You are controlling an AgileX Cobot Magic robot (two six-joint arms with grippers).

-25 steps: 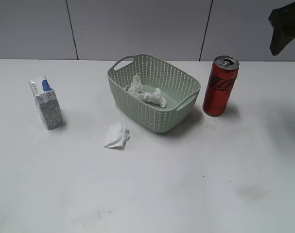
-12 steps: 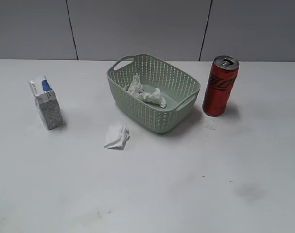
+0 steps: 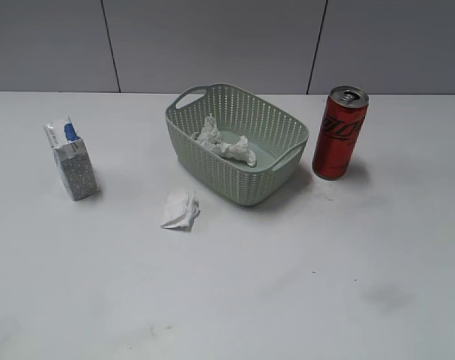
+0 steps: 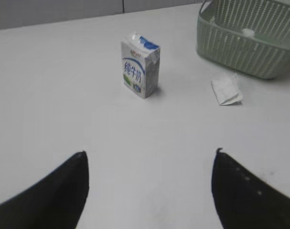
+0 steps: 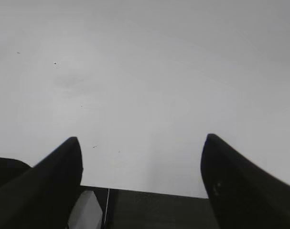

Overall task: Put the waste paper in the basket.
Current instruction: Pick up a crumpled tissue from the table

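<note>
The mint-green basket stands at the table's middle back, with two twisted white paper wads lying inside it. A small crumpled paper wad lies on the table just left of the basket's front; it also shows in the left wrist view, below the basket. My left gripper is open and empty, high over bare table, well short of the wad. My right gripper is open and empty over the table's near edge. Neither gripper shows in the exterior view.
A grey-speckled white carton with a blue top stands at the left, also in the left wrist view. A red drink can stands right of the basket. A dark floor strip lies below the table edge.
A dark arm part at the top right of the exterior view one second ago has left the view. The basket, wads, carton and can have not moved.
</note>
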